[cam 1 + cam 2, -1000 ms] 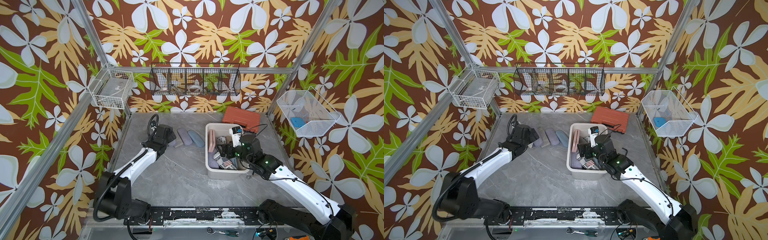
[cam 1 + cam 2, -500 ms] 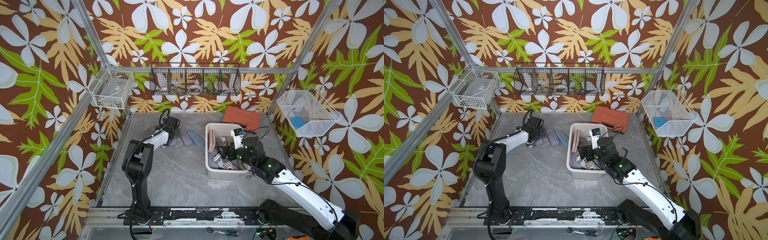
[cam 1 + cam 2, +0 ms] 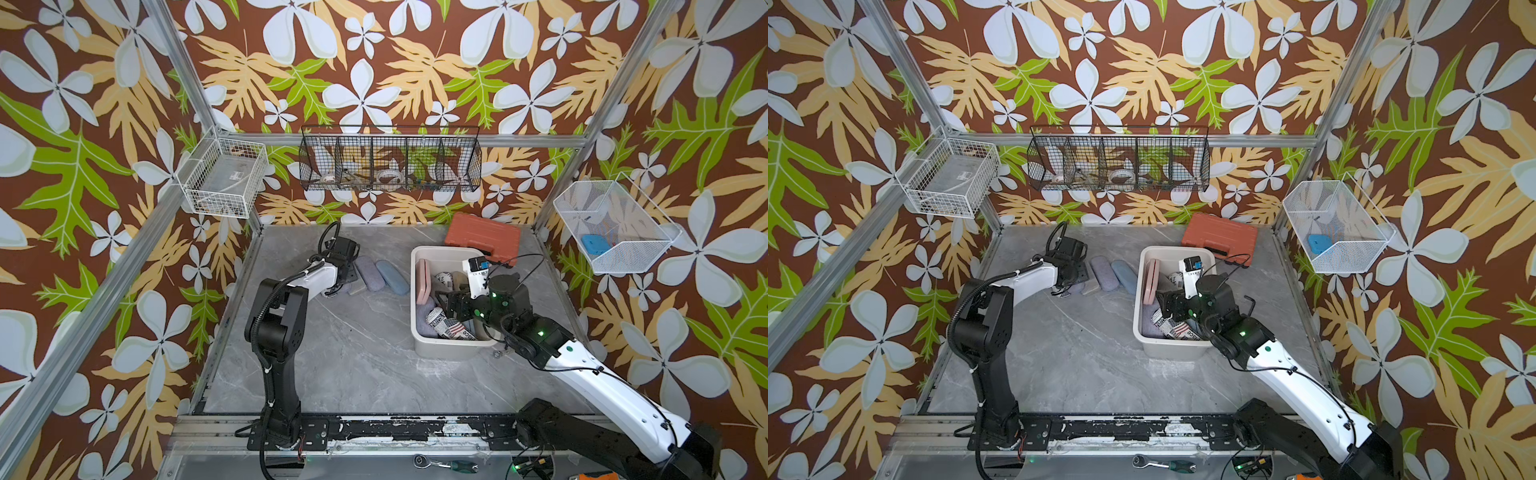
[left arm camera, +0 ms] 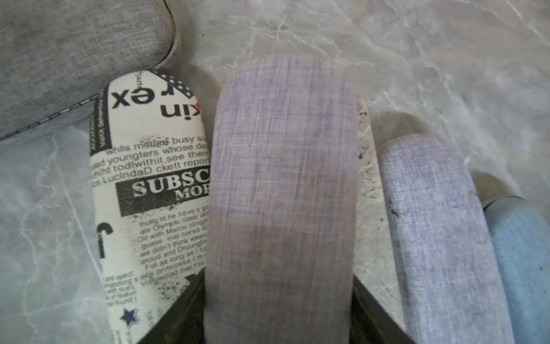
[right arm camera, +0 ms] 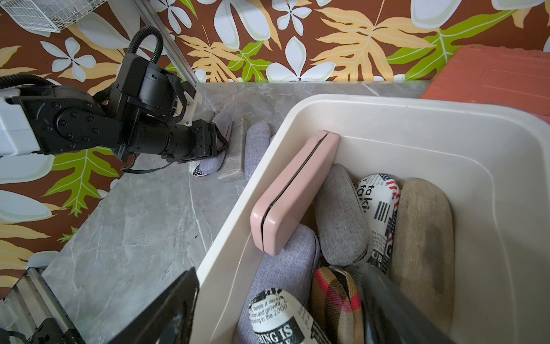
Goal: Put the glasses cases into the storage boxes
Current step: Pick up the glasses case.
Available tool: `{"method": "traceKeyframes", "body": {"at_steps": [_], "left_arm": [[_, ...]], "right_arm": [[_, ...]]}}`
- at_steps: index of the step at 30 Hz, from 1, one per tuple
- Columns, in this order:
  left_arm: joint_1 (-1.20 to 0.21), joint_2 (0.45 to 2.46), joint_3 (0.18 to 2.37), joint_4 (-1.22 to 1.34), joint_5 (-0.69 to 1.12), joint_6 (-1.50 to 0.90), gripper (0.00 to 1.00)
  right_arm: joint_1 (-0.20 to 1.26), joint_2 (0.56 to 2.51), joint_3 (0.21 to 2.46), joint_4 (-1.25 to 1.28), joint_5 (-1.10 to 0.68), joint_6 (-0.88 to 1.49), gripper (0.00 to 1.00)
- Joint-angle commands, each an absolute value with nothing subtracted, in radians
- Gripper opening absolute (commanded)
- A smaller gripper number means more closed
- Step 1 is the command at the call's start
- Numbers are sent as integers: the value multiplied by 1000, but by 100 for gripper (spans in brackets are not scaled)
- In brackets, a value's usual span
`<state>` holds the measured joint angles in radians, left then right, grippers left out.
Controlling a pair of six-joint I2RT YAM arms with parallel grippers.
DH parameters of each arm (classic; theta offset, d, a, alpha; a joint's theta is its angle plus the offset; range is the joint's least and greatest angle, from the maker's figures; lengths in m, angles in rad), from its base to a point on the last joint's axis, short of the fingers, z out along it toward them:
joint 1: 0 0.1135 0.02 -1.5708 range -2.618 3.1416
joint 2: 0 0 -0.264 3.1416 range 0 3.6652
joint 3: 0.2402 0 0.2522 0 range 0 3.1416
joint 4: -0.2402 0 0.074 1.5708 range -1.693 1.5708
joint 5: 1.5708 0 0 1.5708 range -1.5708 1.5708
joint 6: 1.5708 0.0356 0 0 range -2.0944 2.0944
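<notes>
My left gripper [image 4: 278, 321] is closing on a lavender glasses case [image 4: 282, 193] at the table's back left, both jaws at its sides. Beside it lie a newspaper-print case [image 4: 148, 193], a grey case [image 4: 74, 59], another lavender case [image 3: 368, 272] and a light blue case [image 3: 392, 276]. The cream storage box [image 3: 453, 349] holds several cases, among them a pink one [image 5: 294, 190], a tan woven one [image 5: 422, 238] and a plaid one [image 5: 336, 297]. My right gripper [image 5: 279, 312] hangs open over the box, both fingers inside the walls, gripping nothing.
An orange-red tool case [image 3: 482, 235] lies behind the box. Wire baskets hang on the left wall [image 3: 224, 183], back wall [image 3: 390, 162] and right wall [image 3: 611, 228]. A ratchet tool [image 3: 444, 463] lies on the front rail. Bare marble stretches between the arms.
My left arm lowered the gripper onto the row of cases, where its jaws began to close on the lavender case. The right gripper barely shifted over the box.
</notes>
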<state>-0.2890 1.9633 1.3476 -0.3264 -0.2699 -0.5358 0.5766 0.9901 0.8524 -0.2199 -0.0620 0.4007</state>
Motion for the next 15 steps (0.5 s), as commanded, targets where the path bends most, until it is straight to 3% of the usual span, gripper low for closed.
{"method": "traceKeyframes", "body": {"at_steps": [1,7,15], "left_arm": [[-287,1955,1338,-309,-236,-492,61],[-290,1865,1270,-253,-194,-450,51],[-346,1604,1045,-110,-117,-459,50]], "right_arm": [[577,975,858,-207,-62,404,84],[577,952,876,-227,-67,417,83],[577,963,898,-213,-85,441,83]]}}
